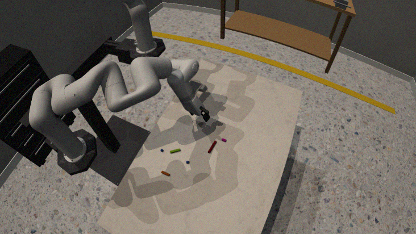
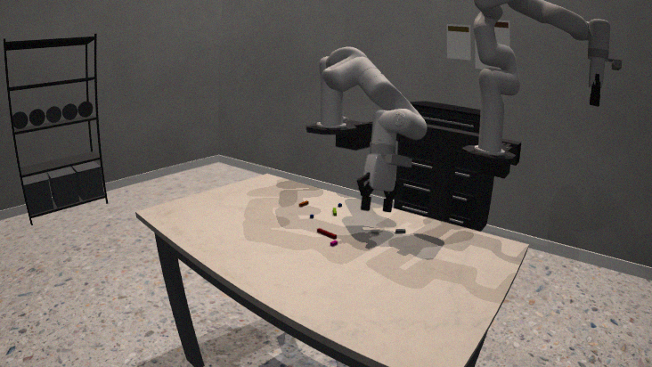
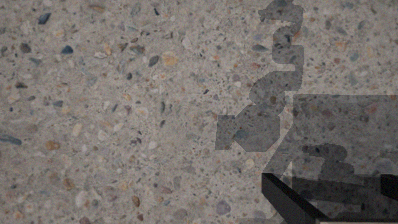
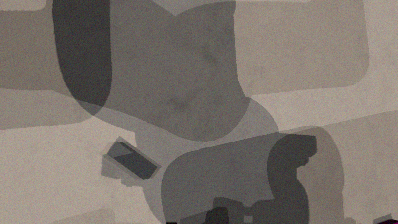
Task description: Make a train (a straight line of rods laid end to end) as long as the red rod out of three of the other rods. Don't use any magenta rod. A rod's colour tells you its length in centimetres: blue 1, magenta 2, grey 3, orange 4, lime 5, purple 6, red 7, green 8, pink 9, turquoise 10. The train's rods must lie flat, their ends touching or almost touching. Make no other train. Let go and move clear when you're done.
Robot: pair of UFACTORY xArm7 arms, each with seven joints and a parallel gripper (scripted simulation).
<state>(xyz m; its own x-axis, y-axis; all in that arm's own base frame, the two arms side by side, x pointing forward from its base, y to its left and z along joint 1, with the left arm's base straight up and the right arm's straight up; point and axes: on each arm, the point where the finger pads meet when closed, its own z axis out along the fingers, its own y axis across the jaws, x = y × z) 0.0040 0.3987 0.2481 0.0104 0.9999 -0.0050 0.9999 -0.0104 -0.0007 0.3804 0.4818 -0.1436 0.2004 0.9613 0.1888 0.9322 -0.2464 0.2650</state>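
You have the right hand (image 1: 200, 116) (image 2: 377, 207) (image 4: 278, 221) above the pale table surface (image 1: 262, 116) (image 2: 319, 282), its black fingers wide apart with nothing between them. Your left hand (image 2: 594, 98) is well off to the side, over the speckled floor (image 1: 364, 151) (image 2: 82, 291) (image 3: 100, 125), its fingers spread too. The short grey rod (image 2: 400, 231) (image 4: 134, 161) lies flat on the surface near your right hand, apart from it; in the right wrist view you see it set at a slant. You'll find the long red rod (image 1: 212, 146) (image 2: 327, 233) lying flat, with the small magenta rod (image 1: 223, 140) (image 2: 333, 243) near one end of it. The lime rod (image 1: 175, 150) (image 2: 334, 211) lies with one tiny blue rod (image 1: 161, 150) (image 2: 339, 205) near its end, the two not touching. Your other tiny blue rod (image 1: 187, 162) (image 2: 311, 216) sits between the red and orange rods, apart from both, and that orange rod (image 1: 165, 173) (image 2: 304, 203) lies flat on its own, well apart from the red one
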